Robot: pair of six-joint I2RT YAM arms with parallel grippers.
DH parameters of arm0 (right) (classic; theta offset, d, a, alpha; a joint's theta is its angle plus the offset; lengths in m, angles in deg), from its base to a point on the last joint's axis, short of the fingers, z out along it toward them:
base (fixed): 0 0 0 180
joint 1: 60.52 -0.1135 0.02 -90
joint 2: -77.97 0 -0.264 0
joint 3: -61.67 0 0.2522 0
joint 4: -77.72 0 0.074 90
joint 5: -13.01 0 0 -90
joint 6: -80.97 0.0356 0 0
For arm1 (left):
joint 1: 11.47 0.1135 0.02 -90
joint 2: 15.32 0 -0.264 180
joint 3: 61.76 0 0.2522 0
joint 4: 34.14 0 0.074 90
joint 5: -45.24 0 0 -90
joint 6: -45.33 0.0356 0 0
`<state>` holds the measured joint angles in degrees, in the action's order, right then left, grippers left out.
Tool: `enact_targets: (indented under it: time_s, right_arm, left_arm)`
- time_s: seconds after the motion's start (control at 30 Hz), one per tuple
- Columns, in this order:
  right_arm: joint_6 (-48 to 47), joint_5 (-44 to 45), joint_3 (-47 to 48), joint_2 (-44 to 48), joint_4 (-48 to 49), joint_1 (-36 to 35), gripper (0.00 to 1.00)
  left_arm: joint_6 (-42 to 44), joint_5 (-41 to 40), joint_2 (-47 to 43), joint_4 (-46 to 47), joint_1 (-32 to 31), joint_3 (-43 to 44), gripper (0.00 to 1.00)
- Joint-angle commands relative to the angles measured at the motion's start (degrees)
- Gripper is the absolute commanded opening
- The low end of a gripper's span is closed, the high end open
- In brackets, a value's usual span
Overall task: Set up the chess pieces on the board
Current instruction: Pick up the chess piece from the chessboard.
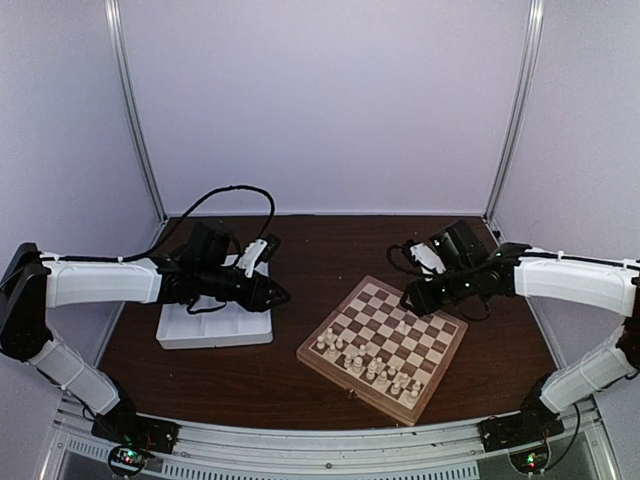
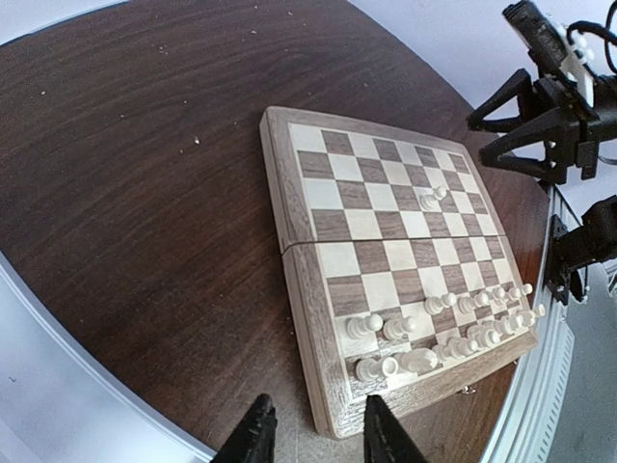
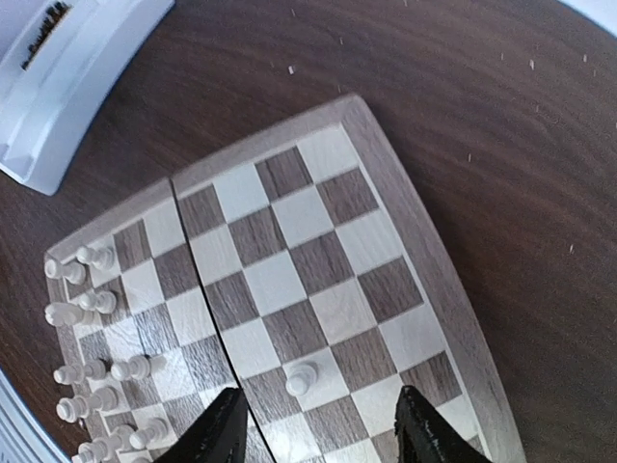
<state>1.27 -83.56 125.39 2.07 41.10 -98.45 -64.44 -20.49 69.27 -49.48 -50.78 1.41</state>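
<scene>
Placing pieces (image 2: 364,325) on the board (image 3: 318,217): right gripper (image 3: 316,405) spread over a lone pawn (image 3: 302,376), left gripper (image 2: 316,410) parted, empty. Likely next: grasp the lone pawn.

Left arm (image 1: 100,282), right arm (image 1: 570,280): long links clad in white shells, joints and wrists finished in black. Black cable (image 1: 230,195) looped over left wrist. Small white module (image 1: 428,256) mounted on right wrist. Jaws black, tapered. Green and red lights seen at base (image 1: 128,458).

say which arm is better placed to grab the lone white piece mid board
likely right: the right end effector hangs open over the lone white piece. the left end effector sits off the board, by the white tray
</scene>
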Motion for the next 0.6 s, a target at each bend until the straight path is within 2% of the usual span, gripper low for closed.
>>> enact_targets:
  time_s: [0.0, 0.33, 0.57]
  right_arm:
    - [1.48, -1.36, 7.76, -6.18, -20.14, 0.27, 0.51]
    - [-1.29, -6.5, 21.27, -17.39, -29.43, 0.37, 0.38]
    - [-2.48, -7.48, 24.48, -22.36, -31.57, 0.37, 0.33]
  left_arm:
    - [0.42, 0.42, 0.05, 1.21, 0.29, 1.58, 0.32]
    - [0.43, 0.3, -0.38, 1.19, 0.29, 1.17, 0.32]
    - [0.65, -0.08, -0.48, 0.86, 0.29, 1.31, 0.32]
